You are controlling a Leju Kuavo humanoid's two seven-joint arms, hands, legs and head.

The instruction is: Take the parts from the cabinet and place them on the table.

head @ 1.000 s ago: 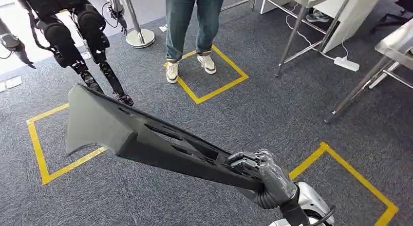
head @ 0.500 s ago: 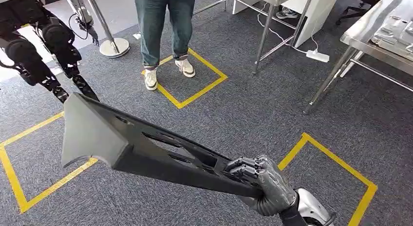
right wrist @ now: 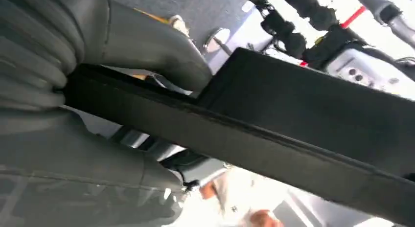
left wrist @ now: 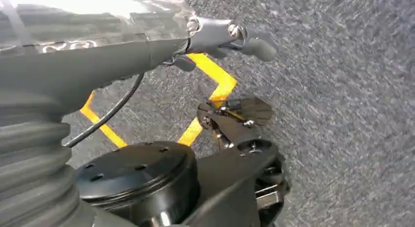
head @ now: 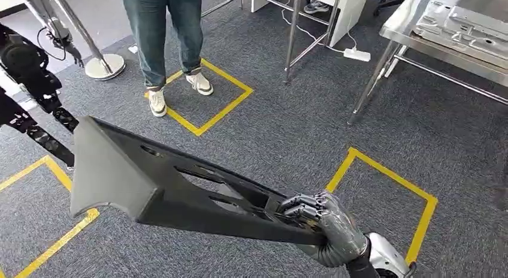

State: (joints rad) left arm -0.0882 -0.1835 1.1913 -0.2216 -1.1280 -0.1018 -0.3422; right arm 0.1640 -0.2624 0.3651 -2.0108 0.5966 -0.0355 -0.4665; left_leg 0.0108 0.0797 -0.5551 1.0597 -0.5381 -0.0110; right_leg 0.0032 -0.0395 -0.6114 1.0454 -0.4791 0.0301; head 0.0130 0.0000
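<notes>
My right hand (head: pixel 326 227) grips one end of a long dark grey plastic panel (head: pixel 156 176) low in the head view. The panel reaches out to the left above the carpet, with its broad flared end farthest from the hand. Seen from the right wrist, the panel (right wrist: pixel 293 119) runs as a dark bar clamped under the thick grey thumb of that hand (right wrist: pixel 147 41). My left hand (left wrist: pixel 220 36) hangs beside my body over the carpet, fingers stretched out and holding nothing. A steel table (head: pixel 407 35) stands at the upper right with grey metal parts (head: pixel 467 20) lying on it.
A person (head: pixel 162 38) in jeans and white shoes stands on a yellow floor square ahead. Another black robot (head: pixel 24 68) and a stand with a round base (head: pixel 105 65) are at the left. A white power strip (head: pixel 356 53) lies by table legs. Another yellow square (head: pixel 383 194) is near my right.
The whole scene has slid left as the camera turned right, bringing the steel table further into view. The panel stays held in my right hand as before.
</notes>
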